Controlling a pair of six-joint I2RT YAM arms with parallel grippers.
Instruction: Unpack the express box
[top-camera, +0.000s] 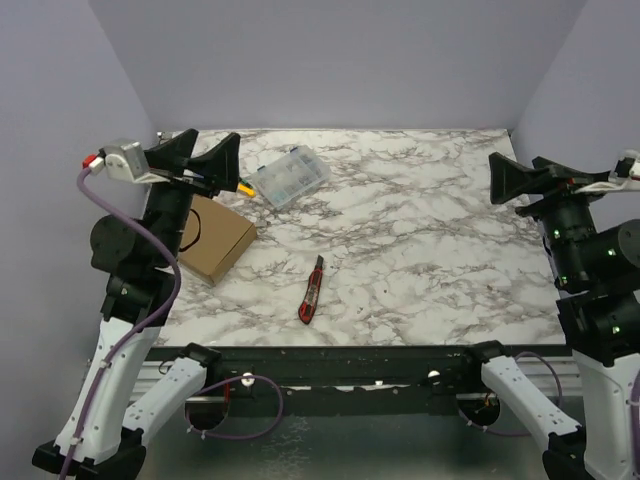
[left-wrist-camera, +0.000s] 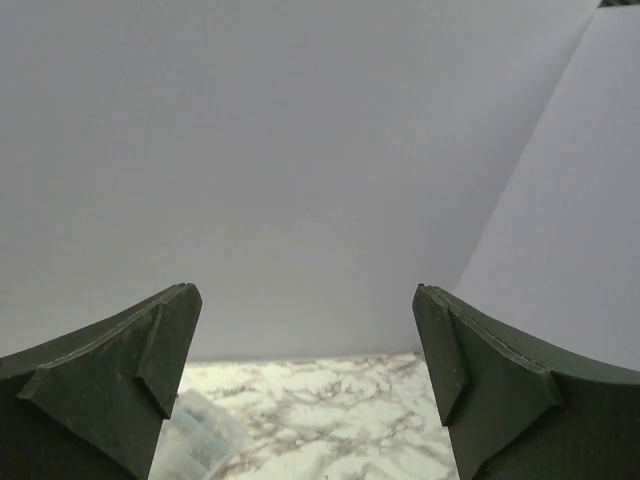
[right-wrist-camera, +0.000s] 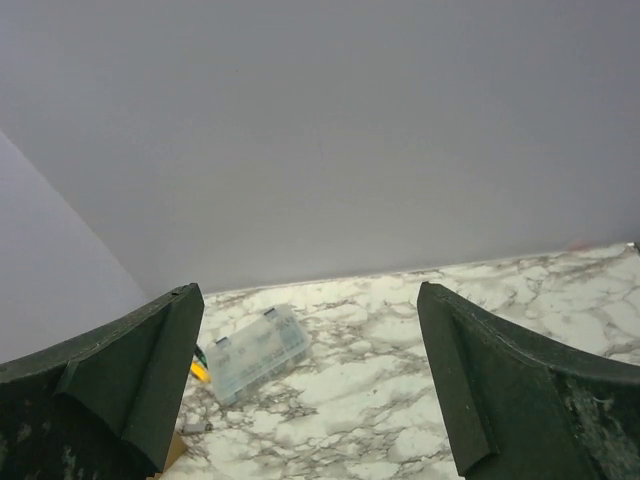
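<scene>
Lid of the express box is closed, so I judge that nothing is unpacked yet. The box lies flat on the marble table, below the left gripper and a little back toward its arm, which hides one side. The left gripper and the right gripper hang raised with fingers wide apart and hold nothing, both arms on the move. A utility knife lies between the two arms, likely placed for cutting. The box sits diagonal to the table edge, one side toward the knife. I cannot tell its long axis.
</scene>
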